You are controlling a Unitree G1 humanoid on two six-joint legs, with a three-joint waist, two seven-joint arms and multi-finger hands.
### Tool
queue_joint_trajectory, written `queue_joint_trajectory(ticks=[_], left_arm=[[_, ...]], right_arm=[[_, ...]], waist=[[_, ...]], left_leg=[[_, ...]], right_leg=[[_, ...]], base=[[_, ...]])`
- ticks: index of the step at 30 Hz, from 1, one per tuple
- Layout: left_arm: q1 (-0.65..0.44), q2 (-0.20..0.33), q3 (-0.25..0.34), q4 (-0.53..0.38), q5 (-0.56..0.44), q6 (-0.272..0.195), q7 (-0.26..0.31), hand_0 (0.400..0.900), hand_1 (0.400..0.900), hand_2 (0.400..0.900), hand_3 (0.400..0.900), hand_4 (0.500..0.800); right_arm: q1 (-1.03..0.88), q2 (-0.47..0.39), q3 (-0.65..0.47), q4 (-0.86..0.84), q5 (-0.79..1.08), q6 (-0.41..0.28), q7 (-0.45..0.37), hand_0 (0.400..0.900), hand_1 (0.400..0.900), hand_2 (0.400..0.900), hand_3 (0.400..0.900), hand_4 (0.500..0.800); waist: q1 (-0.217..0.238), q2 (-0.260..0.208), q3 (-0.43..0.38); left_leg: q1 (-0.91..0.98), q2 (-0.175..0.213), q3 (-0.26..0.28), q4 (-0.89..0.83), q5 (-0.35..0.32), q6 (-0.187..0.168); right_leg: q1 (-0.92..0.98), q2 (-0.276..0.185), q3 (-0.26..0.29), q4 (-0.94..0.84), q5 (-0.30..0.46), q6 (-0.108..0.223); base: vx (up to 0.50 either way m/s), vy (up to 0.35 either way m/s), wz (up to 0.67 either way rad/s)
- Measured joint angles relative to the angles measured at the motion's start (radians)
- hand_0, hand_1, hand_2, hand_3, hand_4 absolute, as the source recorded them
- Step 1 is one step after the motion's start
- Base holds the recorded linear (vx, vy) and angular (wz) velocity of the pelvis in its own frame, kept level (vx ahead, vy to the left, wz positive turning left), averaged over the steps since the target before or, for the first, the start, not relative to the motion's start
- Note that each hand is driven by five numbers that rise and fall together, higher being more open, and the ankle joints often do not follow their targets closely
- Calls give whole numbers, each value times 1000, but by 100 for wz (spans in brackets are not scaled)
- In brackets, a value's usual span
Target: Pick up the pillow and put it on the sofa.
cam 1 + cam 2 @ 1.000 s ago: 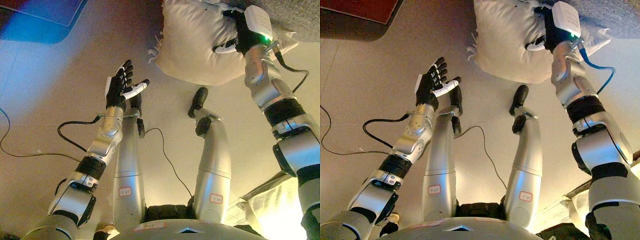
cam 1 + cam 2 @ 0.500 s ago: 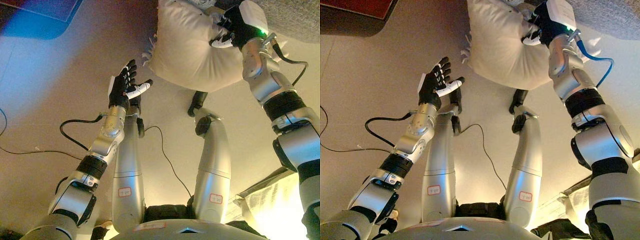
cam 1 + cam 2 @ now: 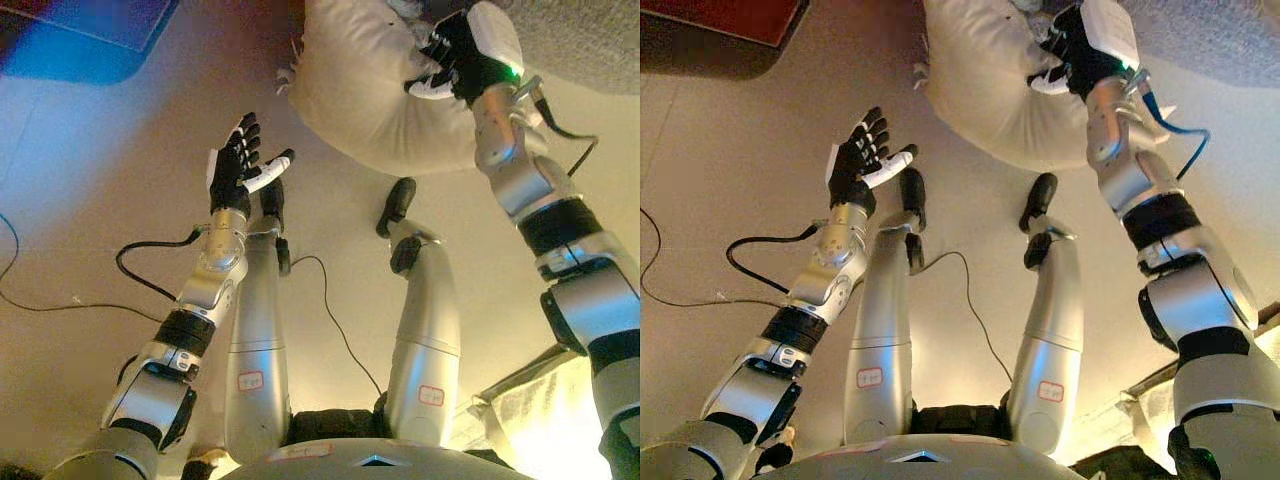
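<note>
A cream pillow point(image 3: 360, 85) with a fringed edge hangs off the floor at the top of both eye views. My right hand point(image 3: 452, 62) is shut on its upper right part, fingers curled into the fabric. The pillow point(image 3: 985, 90) bulges down and to the left of that hand. My left hand point(image 3: 236, 168) is held up, open, palm toward the pillow, a short way below and left of it and not touching it. The grey sofa point(image 3: 590, 35) fills the top right corner, just behind the right hand.
A dark red table stands at the top left. A light cloth-covered object point(image 3: 545, 410) sits at the lower right by my right arm. Beige floor point(image 3: 90, 230) spreads under the left arm.
My right hand has carried the pillow up and to the left, away from the floor. The left hand stays open, shifted slightly left.
</note>
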Motion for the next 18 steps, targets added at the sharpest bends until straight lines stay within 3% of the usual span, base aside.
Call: queue_joint_trajectory(ticks=[9, 18], left_arm=[[58, -29, 40, 68, 6, -22, 56, 900, 900, 900, 900, 800], [196, -38, 85, 82, 51, -45, 20, 900, 900, 900, 900, 800]], right_arm=[[272, 7, -92, -152, -97, -11, -52, 400, 400, 400, 400, 500], [537, 17, -198, -376, -156, -86, -60, 400, 400, 400, 400, 500]], waist=[[0, -16, 0], [-2, -41, -16]], left_leg=[[264, -4, 17, -101, 3, 5], [642, 7, 18, -252, -3, 16]], right_leg=[[270, 16, -8, -122, 17, 22], [674, 35, -30, -329, 36, 49]], base=[[-1, 36, -3], [72, 53, -2]])
